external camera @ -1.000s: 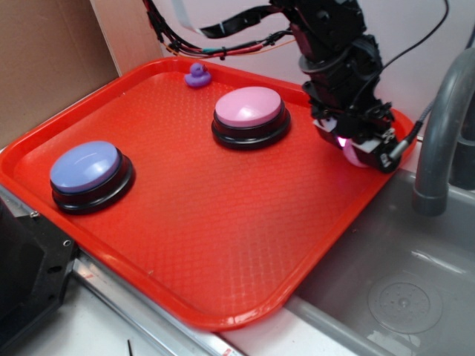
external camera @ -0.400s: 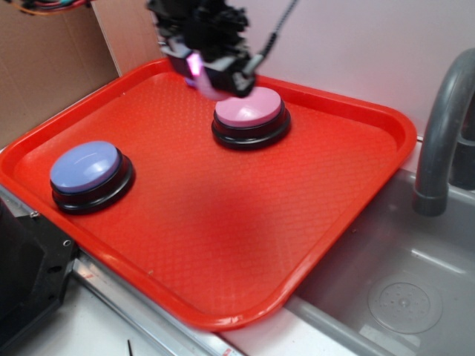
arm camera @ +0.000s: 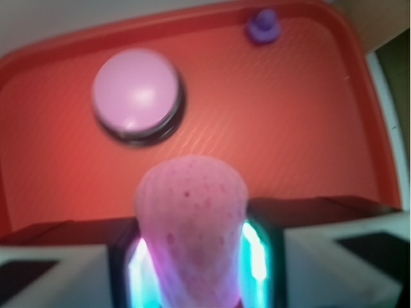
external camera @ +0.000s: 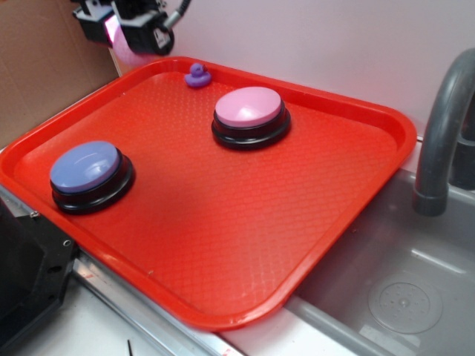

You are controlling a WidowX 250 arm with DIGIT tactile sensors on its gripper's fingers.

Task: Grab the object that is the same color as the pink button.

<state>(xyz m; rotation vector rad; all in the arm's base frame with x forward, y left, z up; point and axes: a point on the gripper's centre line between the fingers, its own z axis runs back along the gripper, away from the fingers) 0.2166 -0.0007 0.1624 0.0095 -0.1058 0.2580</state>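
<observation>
Red textured plastic fills both views: a broad, shallow-rimmed tray (external camera: 245, 230) set beside a grey steel sink basin (external camera: 401, 289), with a pale wall behind.

Starting at the black gripper (arm camera: 192, 256), its lit finger pads (arm camera: 255, 251) are seen in the wrist view closed against both sides of the small pink dimpled ball (arm camera: 191, 224); the ball is clamped between them and carried clear of the tray. In the exterior view the gripper (external camera: 122, 30) sits at the 11 o'clock corner, up by the tray's far-left rim, with pink showing between the fingers.

The ball is judged to be light. Its outline looks slightly pinched and elongated between the pads, which suggests a soft, yielding body rather than a hard shell, though blur makes this uncertain. The dimpled skin should give some friction, but a round shape can roll out of a two-sided grip; the hold is best kept across the widest part, as it appears to be now.

Outward from the fingers, the tiny purple duck (external camera: 197, 75) rests near the far rim at 12 o'clock. The large domed pink button on a black base (external camera: 250, 107) stands toward 1 o'clock of the tray's centre, and the matching blue-lavender domed button (external camera: 85, 167) at 9 o'clock. Open floor is left at 3 through 6 o'clock. A brown cardboard panel (external camera: 44, 67) stands close to the gripper's left, and the grey tap spout (external camera: 441, 126) rises at the tray's 3 o'clock edge; both are to be kept clear of.
</observation>
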